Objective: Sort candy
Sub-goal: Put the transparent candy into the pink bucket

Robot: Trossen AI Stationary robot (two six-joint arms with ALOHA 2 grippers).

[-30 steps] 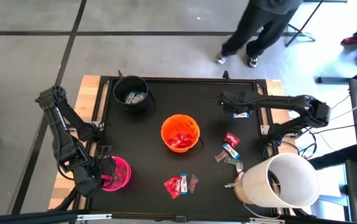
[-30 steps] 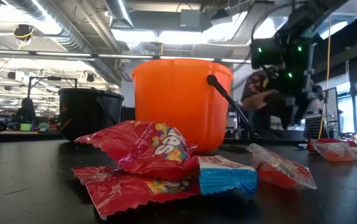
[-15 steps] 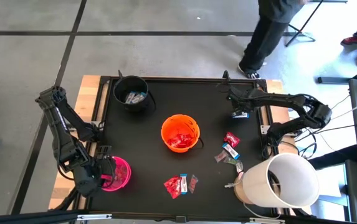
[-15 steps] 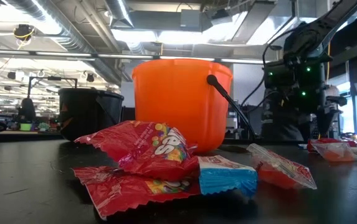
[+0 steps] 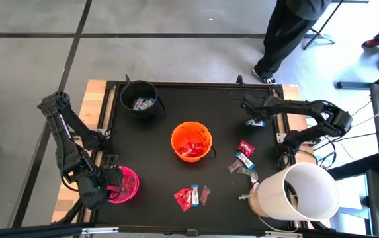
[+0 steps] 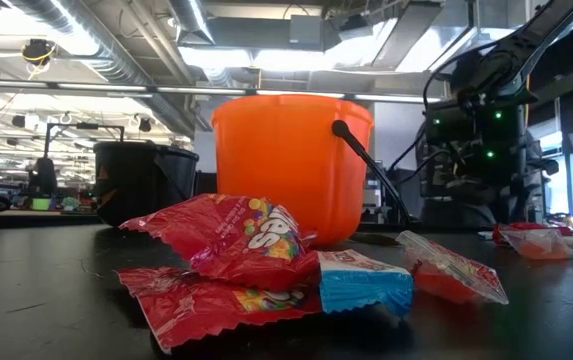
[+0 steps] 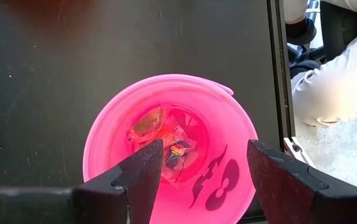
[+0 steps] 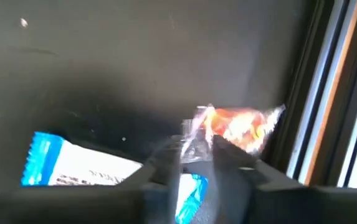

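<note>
My right gripper (image 5: pixel 254 116) is at the table's far right, shut on a small orange sweet in a clear wrapper (image 8: pixel 243 126), just above a blue-and-white bar (image 8: pixel 81 169) that lies flat on the black table; the bar also shows in the high view (image 5: pixel 256 122). My left gripper (image 7: pixel 200 168) is open above the pink bucket (image 5: pixel 126 184), which holds a few orange and dark wrapped sweets (image 7: pixel 166 134). Red packets and a blue-and-white bar (image 5: pixel 190 196) lie near the front edge, and more sweets (image 5: pixel 243 158) lie right of the orange bucket (image 5: pixel 191 141). My right gripper pinches the sweet's twisted clear wrapper end (image 8: pixel 197 132) between its two fingers (image 8: pixel 166 163). The orange body sticks out sideways past the fingertips toward the table's right rim. Whether it is lifted clear of the table, I cannot tell.
The black bucket (image 5: pixel 139 99) at the far left holds blue-and-white bars. The orange bucket holds red packets. A large white bucket (image 5: pixel 296 192) stands upright at the near right corner. A person's legs (image 5: pixel 285 33) are beyond the far edge.
My right gripper has gone a little toward the table's right edge, staying near the blue-and-white bar. The person beyond the far edge has walked toward the right.
</note>
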